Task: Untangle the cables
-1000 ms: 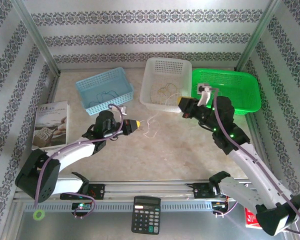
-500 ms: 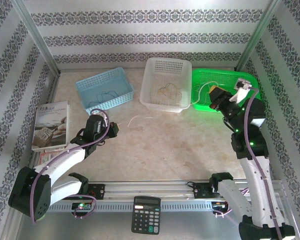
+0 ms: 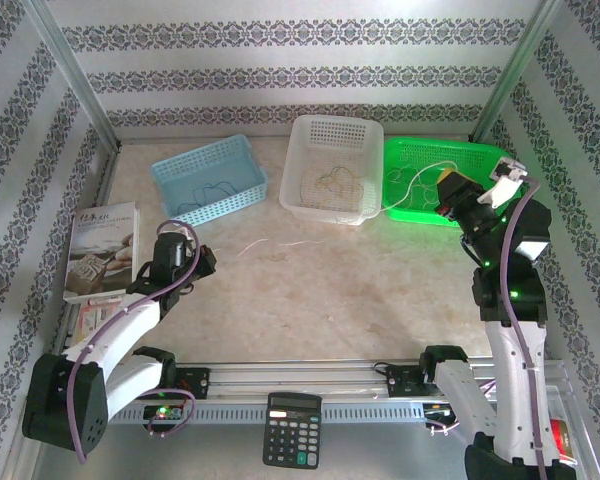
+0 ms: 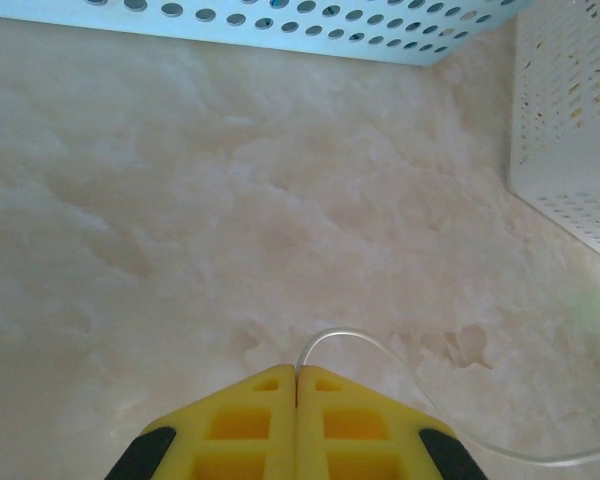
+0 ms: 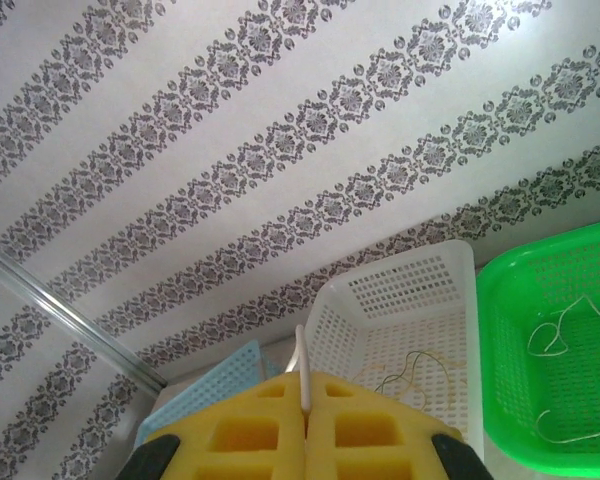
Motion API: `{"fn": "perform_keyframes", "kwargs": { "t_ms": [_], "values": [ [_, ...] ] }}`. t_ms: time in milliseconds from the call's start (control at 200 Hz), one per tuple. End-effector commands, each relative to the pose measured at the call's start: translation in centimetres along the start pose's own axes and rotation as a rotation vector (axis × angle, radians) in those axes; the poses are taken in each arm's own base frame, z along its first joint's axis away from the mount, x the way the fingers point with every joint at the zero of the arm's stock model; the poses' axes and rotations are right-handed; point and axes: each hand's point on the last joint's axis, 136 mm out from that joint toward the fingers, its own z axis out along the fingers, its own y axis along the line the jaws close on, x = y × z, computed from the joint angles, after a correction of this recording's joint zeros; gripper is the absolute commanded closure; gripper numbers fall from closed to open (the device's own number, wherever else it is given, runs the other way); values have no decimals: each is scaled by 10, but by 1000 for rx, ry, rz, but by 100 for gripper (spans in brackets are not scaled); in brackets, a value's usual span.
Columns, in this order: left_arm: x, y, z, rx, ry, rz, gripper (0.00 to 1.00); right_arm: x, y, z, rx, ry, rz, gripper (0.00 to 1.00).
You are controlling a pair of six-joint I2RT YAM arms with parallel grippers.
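My left gripper [image 3: 208, 260] sits low over the table right of the book and is shut on the end of a whitish cable [image 4: 365, 338]. That cable [image 3: 280, 243] trails right across the table toward the white basket [image 3: 310, 205]. My right gripper [image 3: 446, 190] hangs over the green basket [image 3: 500, 160], shut on the other end of the same whitish cable [image 5: 301, 362] that droops left [image 3: 408, 186] over the basket's edge. Tan and greenish wires [image 3: 330, 182] lie in the white basket, and a thin blue wire [image 3: 212, 192] lies in the blue basket [image 3: 180, 170]. A white cable [image 5: 570, 345] loops inside the green basket.
A book [image 3: 102, 250] lies at the left edge close to my left arm. A calculator [image 3: 292, 430] rests on the front rail. Patterned walls and metal posts [image 3: 75, 90] enclose the table. All three baskets line the back.
My left arm has drawn back left toward the book, dragging its whitish cable. My right arm has swung right from in front of the white basket to over the green basket, still gripping its end of the cable.
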Motion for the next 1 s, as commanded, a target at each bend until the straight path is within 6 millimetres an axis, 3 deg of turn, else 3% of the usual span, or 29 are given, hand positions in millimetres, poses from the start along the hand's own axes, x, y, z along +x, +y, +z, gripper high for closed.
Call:
{"fn": "perform_keyframes", "kwargs": {
  "t_ms": [0, 330, 440, 495, 680, 834, 994],
  "values": [
    [3, -9, -3, 69, 19, 30, 100, -11, 23, -2, -94, -5, -4, 100],
    [-27, -65, -23, 293, -39, 85, 100, -18, 84, 18, -294, 51, -49, 100],
    [-37, -80, -32, 343, -56, 84, 84, -31, 107, 28, -337, 36, -73, 100],
    [-42, -84, -36, 356, -67, 81, 71, -41, 118, 35, -353, 19, -83, 100],
    [-57, -98, -48, 381, -94, 86, 36, -95, 148, 60, -359, -88, -127, 100],
    [-64, -103, -54, 381, -100, 94, 1, -140, 157, 83, -302, -188, -187, 100],
    [-68, -106, -57, 380, -103, 94, 0, -187, 141, 108, -181, -302, -224, 100]
  ]
}}
